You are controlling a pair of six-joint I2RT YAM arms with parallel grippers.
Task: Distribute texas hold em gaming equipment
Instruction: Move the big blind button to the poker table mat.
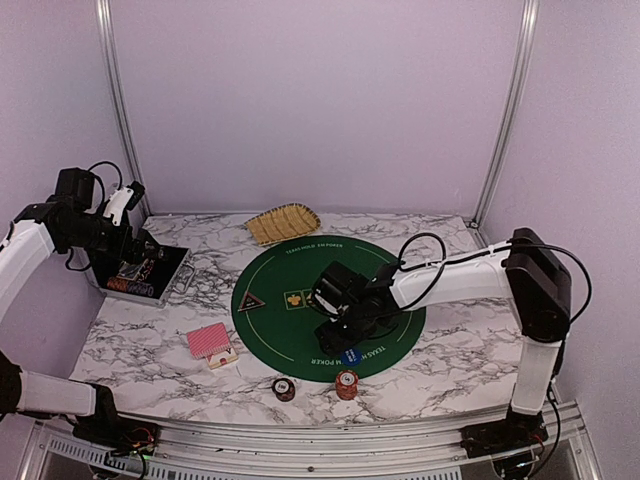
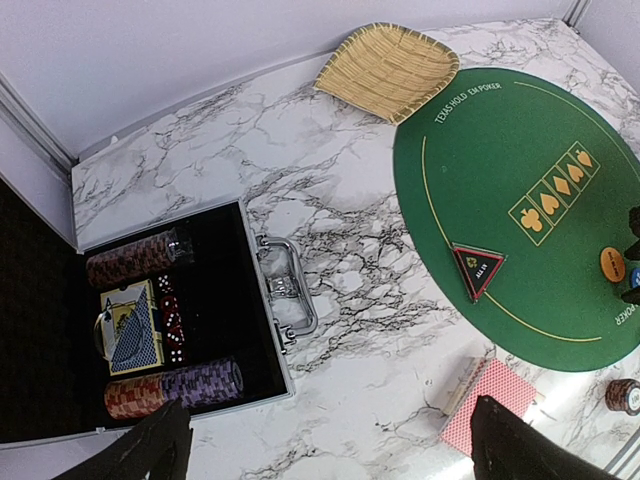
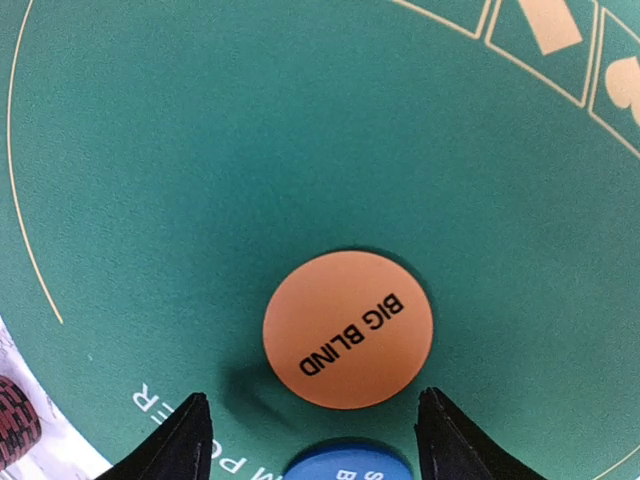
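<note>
Our right jaws stand apart, flanking the orange button [image 3: 348,330] that we read as "BIG BLIND", on the "TEXAS HOLD EM POKER" mat [image 2: 500,170]. Our left jaws gape wide.

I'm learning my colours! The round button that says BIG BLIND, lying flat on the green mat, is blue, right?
Not quite: the BIG BLIND button is orange, not blue. It does lie flat on the green mat. The right wrist view shows it. A separate blue button peeks in at that picture's bottom edge.
</note>
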